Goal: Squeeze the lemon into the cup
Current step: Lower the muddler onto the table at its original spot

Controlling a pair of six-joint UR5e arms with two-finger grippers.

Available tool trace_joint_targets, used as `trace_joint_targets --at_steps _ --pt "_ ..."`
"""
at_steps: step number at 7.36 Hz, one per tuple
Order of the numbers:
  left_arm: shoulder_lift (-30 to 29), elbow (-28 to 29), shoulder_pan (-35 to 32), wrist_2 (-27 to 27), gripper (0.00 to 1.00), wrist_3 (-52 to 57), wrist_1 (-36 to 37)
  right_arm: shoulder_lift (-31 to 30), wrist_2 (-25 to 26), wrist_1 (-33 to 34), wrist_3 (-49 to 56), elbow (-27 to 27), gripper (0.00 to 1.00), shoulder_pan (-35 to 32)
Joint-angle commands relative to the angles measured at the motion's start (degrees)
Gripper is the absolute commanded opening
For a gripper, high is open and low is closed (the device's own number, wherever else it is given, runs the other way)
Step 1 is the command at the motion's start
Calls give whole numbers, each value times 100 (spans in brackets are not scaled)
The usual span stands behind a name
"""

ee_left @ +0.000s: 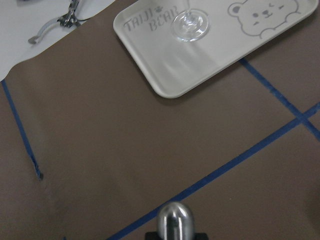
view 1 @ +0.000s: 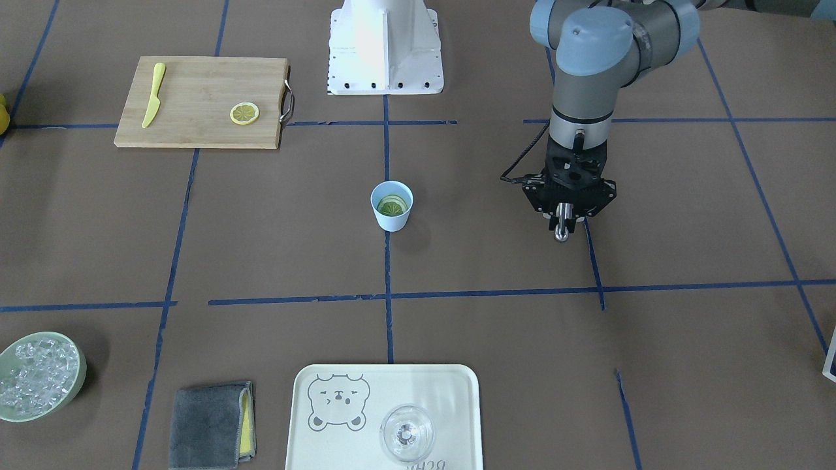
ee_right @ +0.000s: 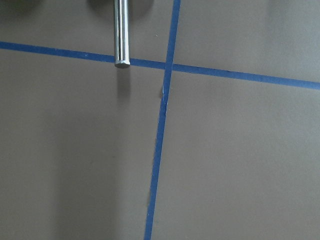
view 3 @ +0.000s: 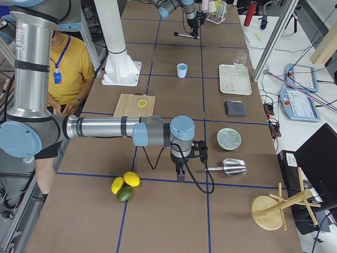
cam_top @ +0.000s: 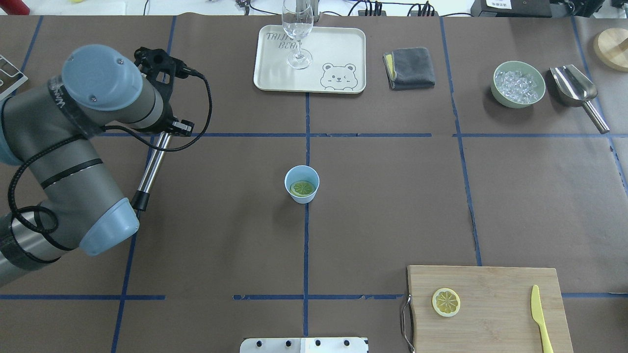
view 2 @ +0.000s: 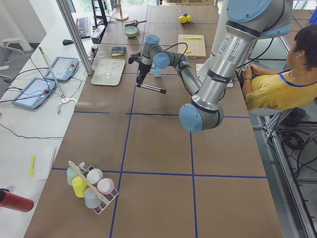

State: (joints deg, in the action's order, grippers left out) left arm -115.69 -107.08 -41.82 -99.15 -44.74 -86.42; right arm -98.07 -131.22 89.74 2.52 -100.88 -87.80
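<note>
Left pincer (view 1: 563,219) clamps a smooth steel rod (cam_top: 152,166), well apart from the tapered cup (view 1: 394,220) holding a lemon slice (view 1: 392,207); right pincer (view 3: 179,175) wide open.

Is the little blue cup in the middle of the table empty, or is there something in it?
Not empty. The cup stands upright, and a lemon slice lies inside it, visible through its open mouth.

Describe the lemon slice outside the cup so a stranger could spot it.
Find the bamboo cutting board with a metal handle. Two yellow things lie on it: the lemon slice is the round one nearer the handle, not the long knife.
</note>
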Motion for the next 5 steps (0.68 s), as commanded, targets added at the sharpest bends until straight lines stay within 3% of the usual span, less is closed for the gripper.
trace_joint_targets --at_steps 1,2,5 --pt "772 47 -10 -25 0 -281 -731 7 0 0 3 7 100 0" --pt "1081 108 -10 -25 0 -324 -1023 16 0 0 3 -2 100 0" --pt "1145 555 -10 -25 0 -342 -1096 42 9 0 3 -2 100 0"
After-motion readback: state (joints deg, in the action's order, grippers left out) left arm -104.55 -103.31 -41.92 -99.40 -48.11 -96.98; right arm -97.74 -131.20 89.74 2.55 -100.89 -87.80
